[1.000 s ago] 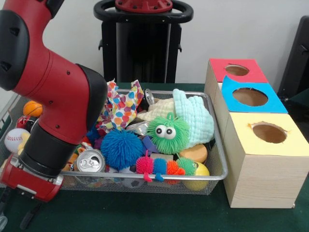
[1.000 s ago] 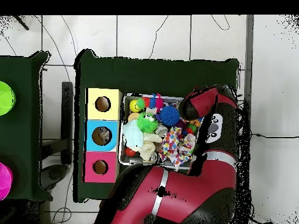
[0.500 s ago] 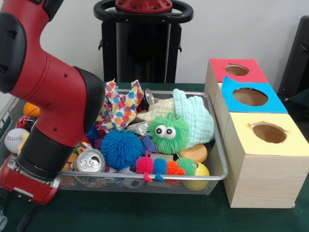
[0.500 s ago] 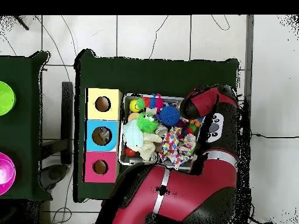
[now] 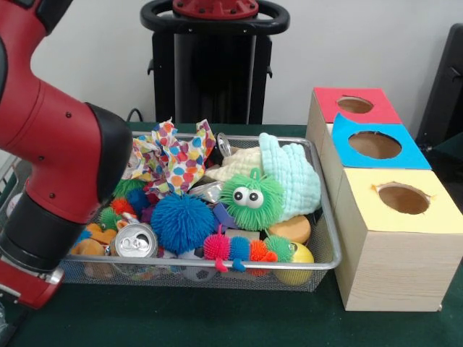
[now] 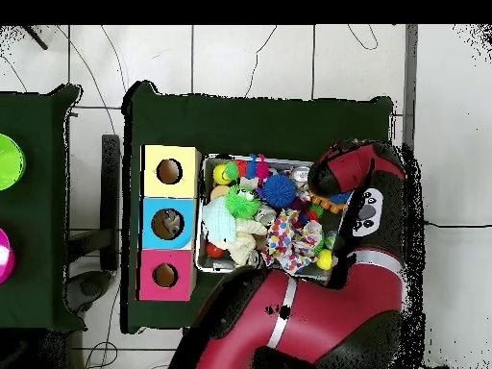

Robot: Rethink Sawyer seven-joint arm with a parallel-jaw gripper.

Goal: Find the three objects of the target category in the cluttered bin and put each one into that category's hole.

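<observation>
A wire bin (image 5: 327, 238) holds a jumble of toys: a blue spiky ball (image 5: 182, 220), a green fuzzy toy with eyes (image 5: 252, 199), a bright caterpillar (image 5: 242, 249), a soda can (image 5: 135, 242), a polka-dot cloth (image 5: 170, 159), a mint cloth (image 5: 289, 177), an orange sponge (image 5: 289, 229) and a yellow ball (image 5: 296, 254). Beside it stand three boxes with a red hole (image 5: 354, 105), a blue hole (image 5: 375, 144) and a yellow hole (image 5: 403, 197). My arm (image 5: 58, 166) reaches down left of the bin. The gripper (image 5: 9, 329) is only a dark sliver at the corner.
From above, the bin (image 6: 264, 160) lies between the row of boxes (image 6: 167, 224) and my arm (image 6: 351, 197), which curls round the bin's right side. Green table cloth (image 5: 217, 318) lies in front of the bin. A black stand (image 5: 213, 65) rises behind it.
My arm has swung left in the front view, away from the bin's left end. Orange and green toys there now show, and the gripper has slid almost out of the picture.
</observation>
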